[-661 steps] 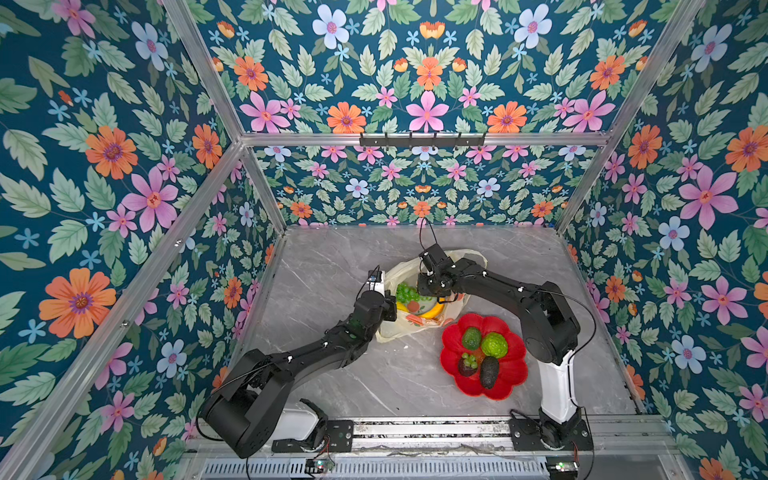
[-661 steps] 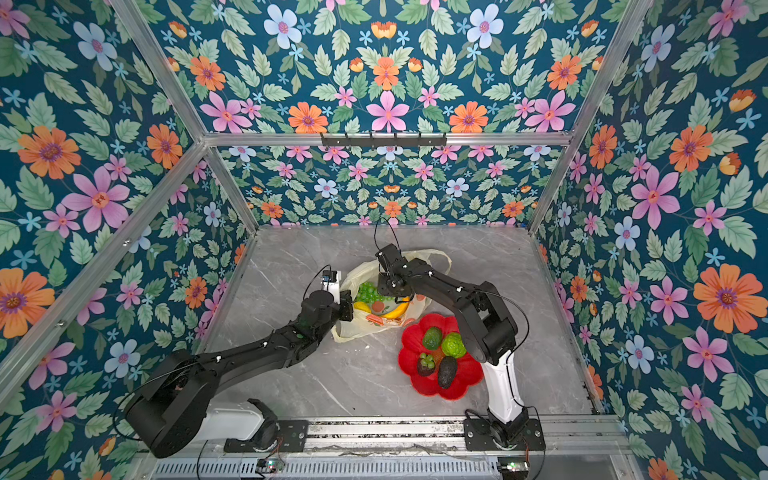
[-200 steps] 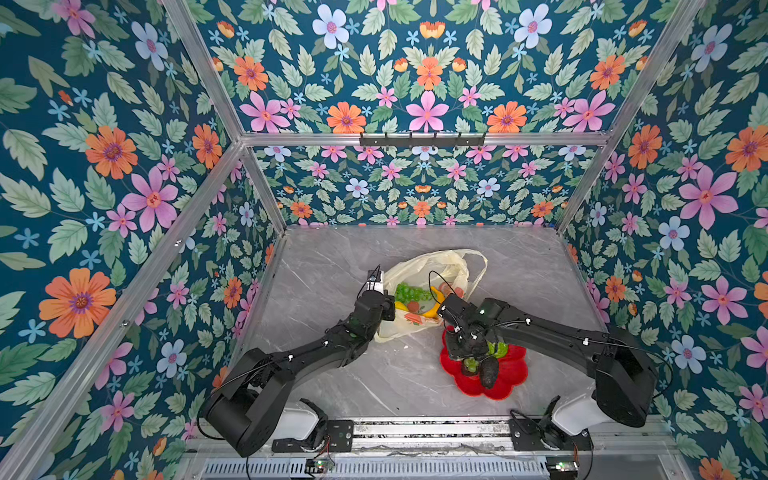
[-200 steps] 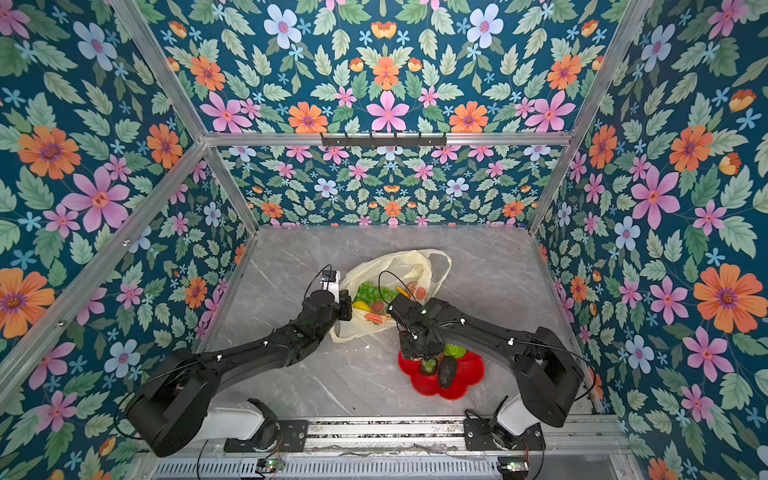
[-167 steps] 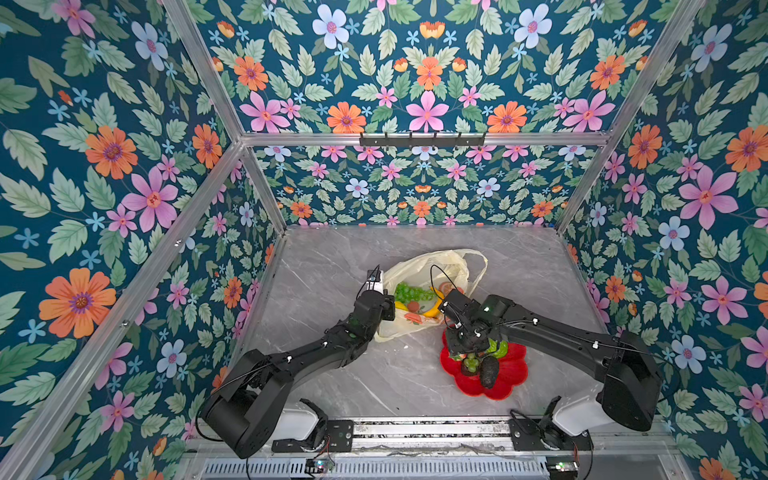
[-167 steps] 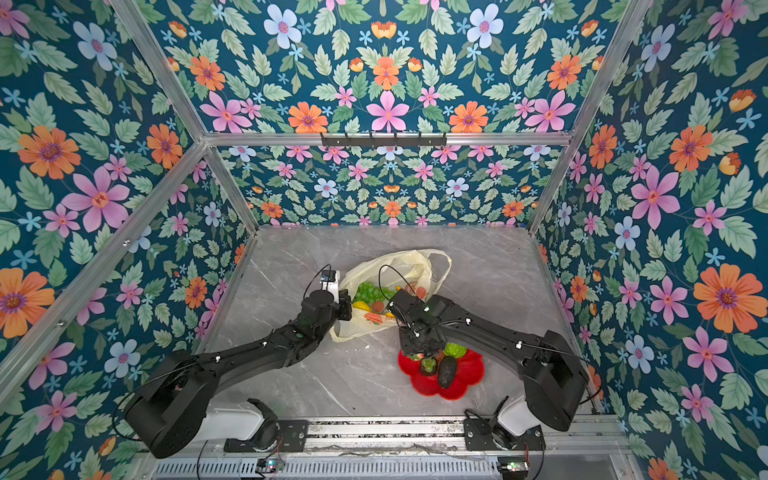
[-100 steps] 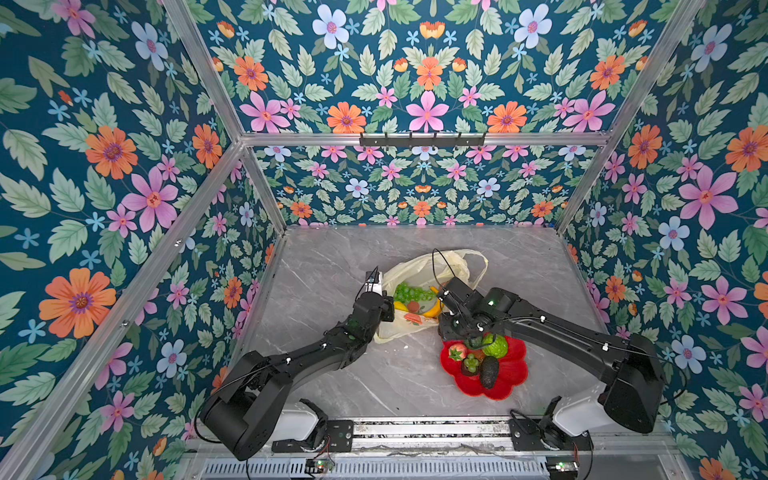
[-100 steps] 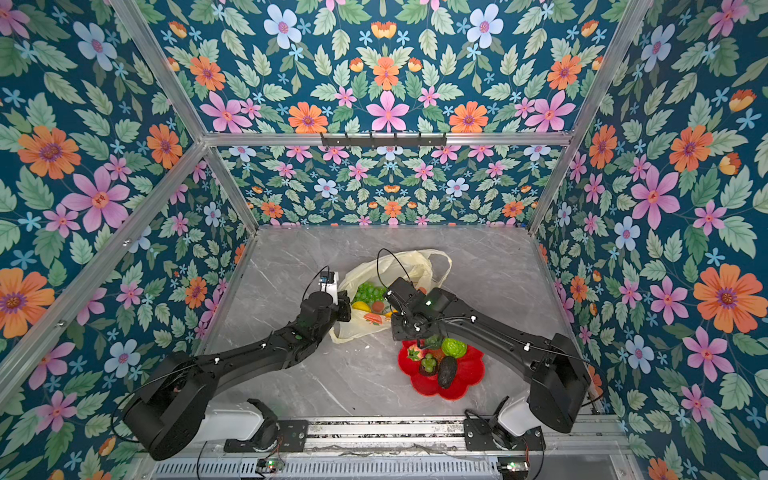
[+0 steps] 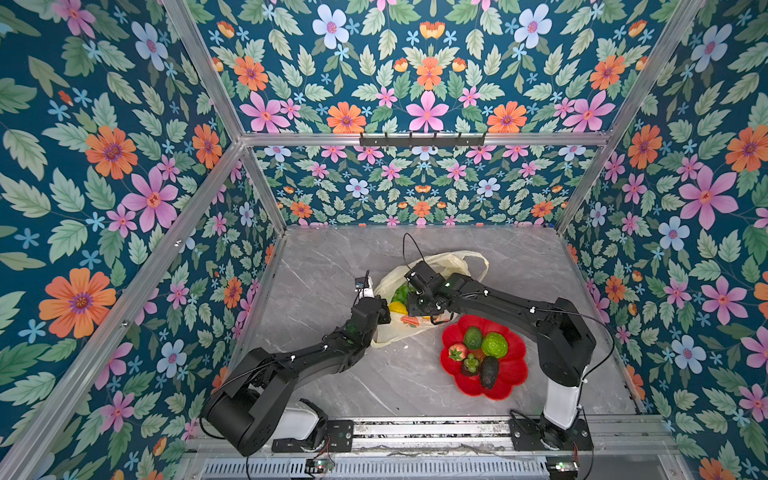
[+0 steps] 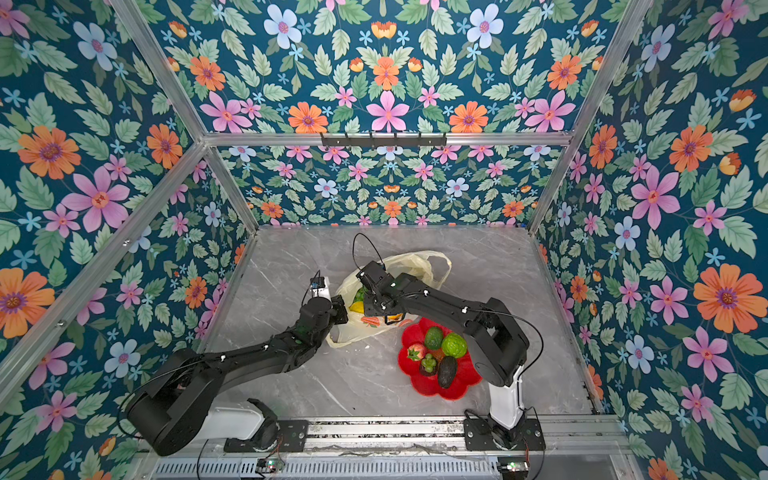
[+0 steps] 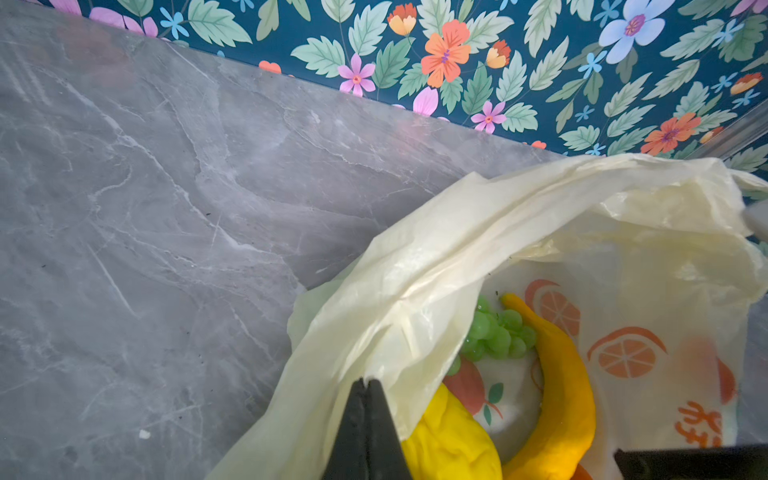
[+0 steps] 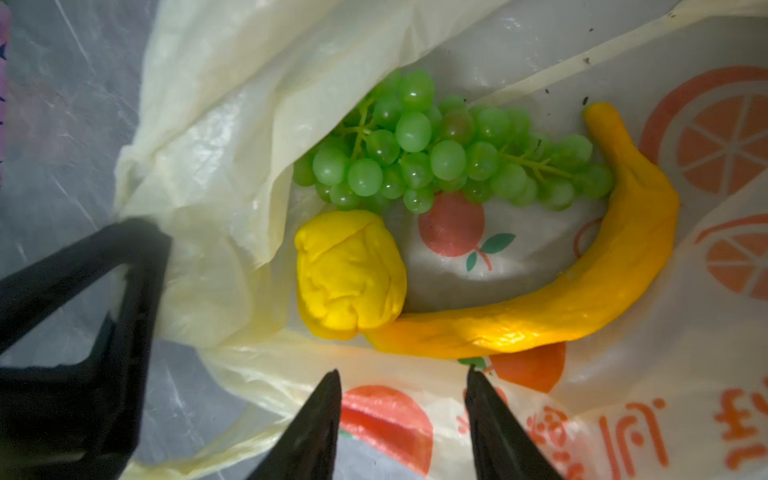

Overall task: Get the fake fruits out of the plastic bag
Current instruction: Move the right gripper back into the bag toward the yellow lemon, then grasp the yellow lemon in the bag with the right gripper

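The pale-yellow plastic bag (image 9: 453,262) (image 10: 415,259) lies open in mid-table. My left gripper (image 9: 384,309) (image 11: 368,380) is shut on the bag's near rim (image 11: 415,316) and holds it up. Inside lie a banana (image 12: 582,291), a lemon (image 12: 349,274) and a green grape bunch (image 12: 436,153). My right gripper (image 9: 426,313) (image 12: 403,372) hovers open over the bag's mouth with nothing between its fingers, its tips just short of the banana. A strawberry (image 9: 456,352), two avocados (image 9: 489,371) and a bumpy green fruit (image 9: 494,345) sit on the red plate (image 9: 513,382).
The red flower-shaped plate (image 10: 467,386) stands right of the bag, near the front. Floral walls close in the grey marble table (image 9: 332,257) on three sides. The right arm's elbow (image 9: 561,332) rises beside the plate. A rail (image 9: 415,428) runs along the front edge.
My right gripper left the strawberry on the plate and swung back to the left over the bag's mouth. The left gripper has kept its hold on the bag.
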